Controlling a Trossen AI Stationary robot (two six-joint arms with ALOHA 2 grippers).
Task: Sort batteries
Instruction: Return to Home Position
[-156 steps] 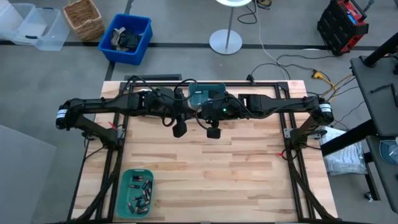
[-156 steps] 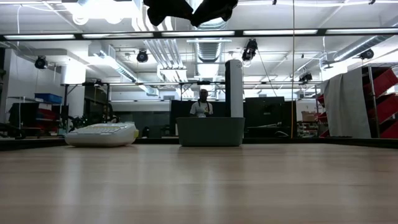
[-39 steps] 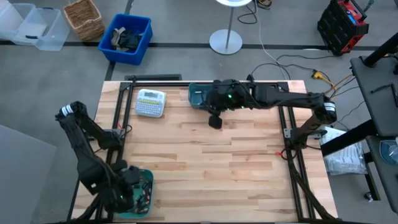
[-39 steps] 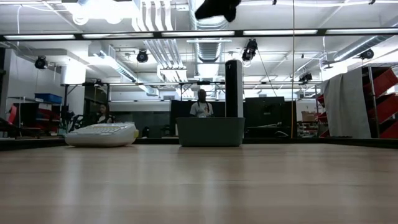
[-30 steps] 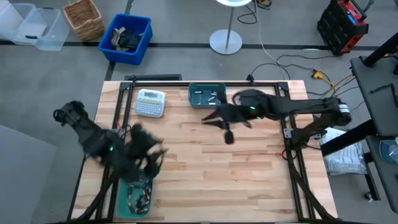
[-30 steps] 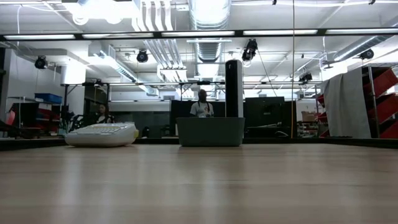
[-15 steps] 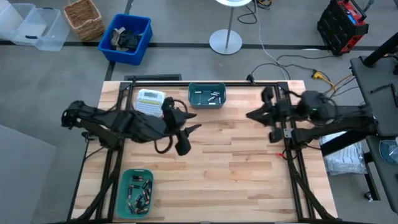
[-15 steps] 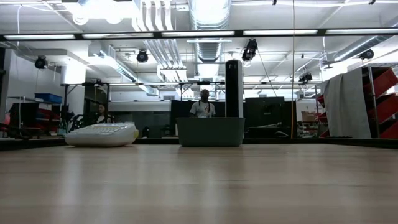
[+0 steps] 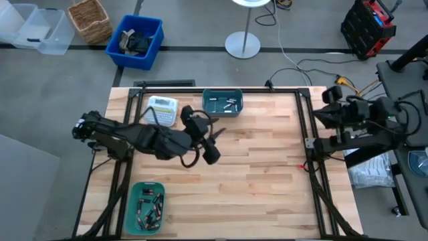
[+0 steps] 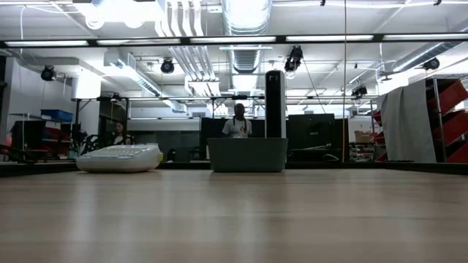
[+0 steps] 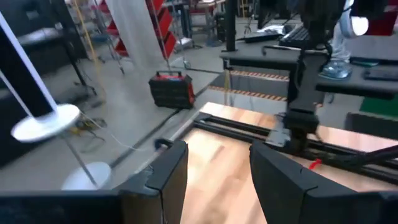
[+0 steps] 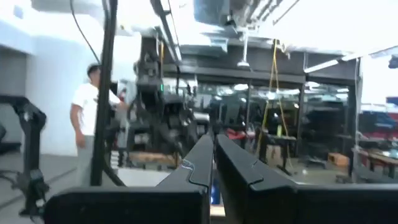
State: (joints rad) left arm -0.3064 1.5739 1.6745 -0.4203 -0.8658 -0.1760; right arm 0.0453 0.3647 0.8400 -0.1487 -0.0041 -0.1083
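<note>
Small silvery and dark cylindrical batteries [image 9: 146, 209] lay in a teal plastic bin [image 9: 146, 185] at the table's lower-left corner in the high view. More silvery batteries [image 9: 227, 104] lay in a second teal bin [image 9: 223, 92] beside the white keypad label-maker [image 9: 162, 110]. The left gripper [image 11: 217, 155] hung over mid-table, fingers wide apart and empty. The right gripper [image 12: 212, 149] sat off the right edge, fingers nearly together.

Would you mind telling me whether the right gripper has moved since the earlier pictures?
Yes. The right gripper has swung away from the teal bin at the far edge of the table, ending beyond its right side.
</note>
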